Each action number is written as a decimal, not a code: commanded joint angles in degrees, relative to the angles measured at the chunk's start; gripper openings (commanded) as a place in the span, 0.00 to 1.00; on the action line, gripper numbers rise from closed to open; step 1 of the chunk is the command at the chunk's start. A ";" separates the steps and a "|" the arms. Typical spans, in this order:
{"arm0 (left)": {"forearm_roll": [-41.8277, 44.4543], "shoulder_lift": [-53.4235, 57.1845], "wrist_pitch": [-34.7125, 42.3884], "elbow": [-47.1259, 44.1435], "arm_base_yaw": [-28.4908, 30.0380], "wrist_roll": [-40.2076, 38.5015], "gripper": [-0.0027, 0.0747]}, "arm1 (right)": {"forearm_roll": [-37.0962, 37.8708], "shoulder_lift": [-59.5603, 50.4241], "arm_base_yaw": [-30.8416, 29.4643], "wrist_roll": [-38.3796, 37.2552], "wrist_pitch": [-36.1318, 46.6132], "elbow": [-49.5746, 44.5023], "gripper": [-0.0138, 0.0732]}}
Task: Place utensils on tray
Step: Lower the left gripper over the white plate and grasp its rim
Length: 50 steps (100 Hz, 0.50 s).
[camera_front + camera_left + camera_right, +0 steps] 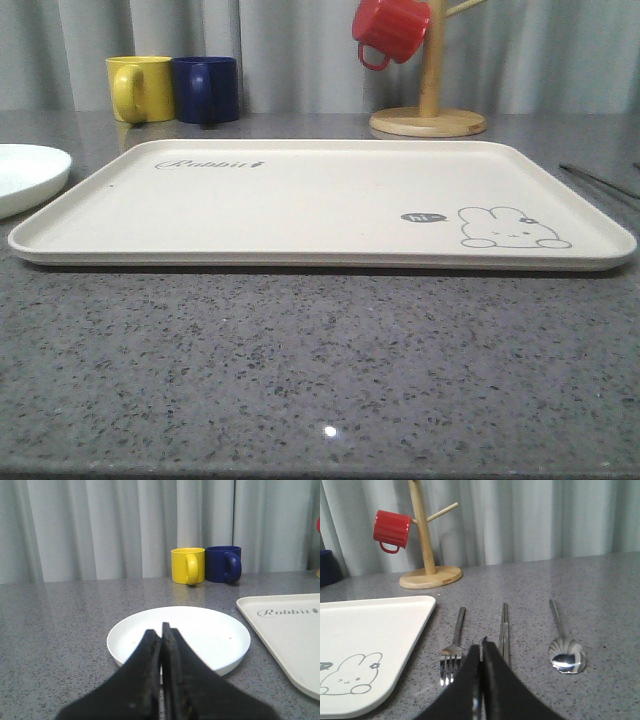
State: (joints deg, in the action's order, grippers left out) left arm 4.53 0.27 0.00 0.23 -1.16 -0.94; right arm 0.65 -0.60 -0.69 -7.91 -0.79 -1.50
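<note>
The cream tray [300,200] lies flat at the middle of the table with nothing on it; its corner shows as the tray [290,635] and the tray [365,635] in the wrist views. The white plate [195,630] rests on the table left of the tray, also the plate [25,175]. A silver fork [453,647], a pair of chopsticks [504,630] and a spoon [563,647] lie side by side on the table right of the tray. My left gripper [161,630] is shut and empty, close before the plate. My right gripper [481,647] is shut and empty, between the fork and chopsticks.
A yellow mug [140,88] and a blue mug [207,88] stand behind the tray at the left. A wooden mug tree [428,110] with a red mug [388,30] hanging on it stands at the back right. Grey curtain closes the back.
</note>
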 commanded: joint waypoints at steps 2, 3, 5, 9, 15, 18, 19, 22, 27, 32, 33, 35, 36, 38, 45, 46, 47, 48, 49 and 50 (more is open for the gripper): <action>-0.17 1.93 4.97 -2.43 0.04 -0.52 0.01 | -0.04 -0.92 -0.29 0.48 4.72 0.96 0.08; -0.17 1.93 4.97 -2.43 0.04 -0.52 0.01 | -0.04 -0.92 -0.29 0.48 4.72 0.96 0.08; -0.17 1.93 4.97 -2.43 0.04 -0.52 0.01 | -0.04 -0.92 -0.29 0.48 4.72 0.96 0.08; -0.17 1.93 4.97 -2.43 0.04 -0.52 0.01 | -0.04 -0.92 -0.29 0.48 4.72 0.96 0.08; -0.17 1.93 4.97 -2.43 0.04 -0.52 0.01 | -0.04 -0.92 -0.29 0.48 4.72 0.96 0.08; -0.17 1.93 4.97 -2.43 0.04 -0.52 0.01 | -0.04 -0.92 -0.29 0.48 4.72 0.96 0.08; -0.17 1.93 4.97 -2.43 0.04 -0.52 0.01 | -0.04 -0.92 -0.29 0.48 4.72 0.96 0.08; -0.17 1.93 4.97 -2.43 0.04 -0.52 0.01 | -0.04 -0.92 -0.29 0.48 4.72 0.96 0.08; -0.17 1.93 4.97 -2.43 0.04 -0.52 0.01 | -0.04 -0.92 -0.29 0.48 4.72 0.96 0.08; -0.17 1.93 5.31 -2.32 0.04 -0.52 0.01 | -0.04 -0.92 -0.29 0.48 4.72 0.96 0.08; -0.17 1.93 5.56 -2.32 0.04 -0.52 0.01 | -0.04 -0.92 -0.29 0.48 4.72 0.96 0.08; -0.17 1.93 5.57 -2.24 0.04 -0.52 0.01 | -0.04 -0.92 -0.29 0.48 4.72 0.96 0.08; -0.17 1.93 5.57 -2.24 0.04 -0.52 0.01 | -0.04 -0.92 -0.29 0.48 4.72 0.96 0.08; -0.17 1.93 5.57 -1.99 0.04 -0.52 0.01 | -0.04 -0.92 -0.29 0.48 4.72 0.96 0.08; -0.30 1.93 5.46 -0.92 0.04 -0.52 0.01 | -0.04 -0.92 -0.29 0.48 4.72 0.96 0.08; -0.30 1.93 5.46 -0.74 0.04 -0.52 0.01 | -0.04 -0.92 -0.29 0.48 4.72 0.96 0.08; -0.30 1.93 5.17 -0.35 0.04 -0.52 0.01 | -0.04 -0.92 -0.29 0.48 4.72 0.96 0.08; -0.45 1.93 5.04 -0.12 0.04 -0.52 0.01 | -0.04 -0.92 -0.29 0.48 4.72 0.96 0.08; -0.46 1.93 4.73 0.39 0.04 -0.52 0.01 | -0.04 -0.92 -0.29 0.48 4.72 0.96 0.08; -0.46 1.93 4.49 0.65 0.04 -0.52 0.01 | -0.04 -0.92 -0.29 0.48 4.72 0.96 0.08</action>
State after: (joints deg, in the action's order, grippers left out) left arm 4.53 0.27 0.43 0.23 -1.16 -0.94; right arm 0.65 -0.60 -0.69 -7.91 -0.79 -1.50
